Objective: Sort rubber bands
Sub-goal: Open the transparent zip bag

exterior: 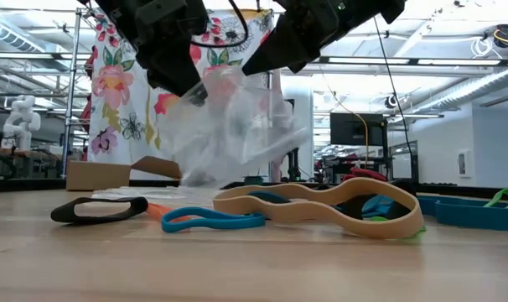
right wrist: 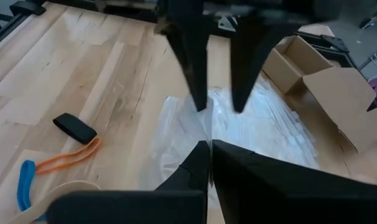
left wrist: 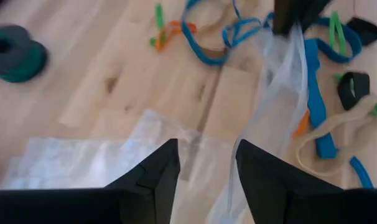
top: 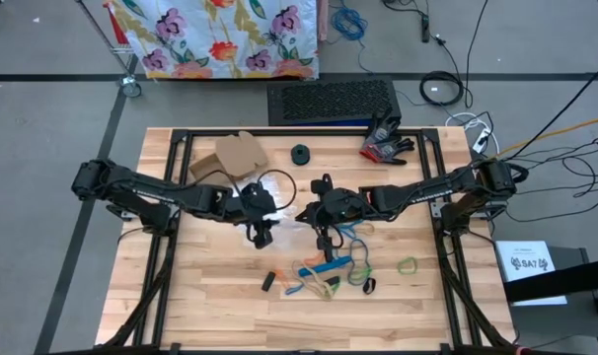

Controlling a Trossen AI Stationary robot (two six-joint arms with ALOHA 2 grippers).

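Sorting barely begun: rubber bands (top: pixel 329 268) loose on surface (top: pixel 210 306) (right pincer (top: pixel 322 237) clamping clear bag (exterior: pixel 237 126), left pincer (top: pixel 262 234) spread).

Both dark arms reach inward, meeting mid-bench. Left gripper (top: pixel 262 235) points down, jaws parted. Right gripper (top: pixel 324 240) jaws closed tight.
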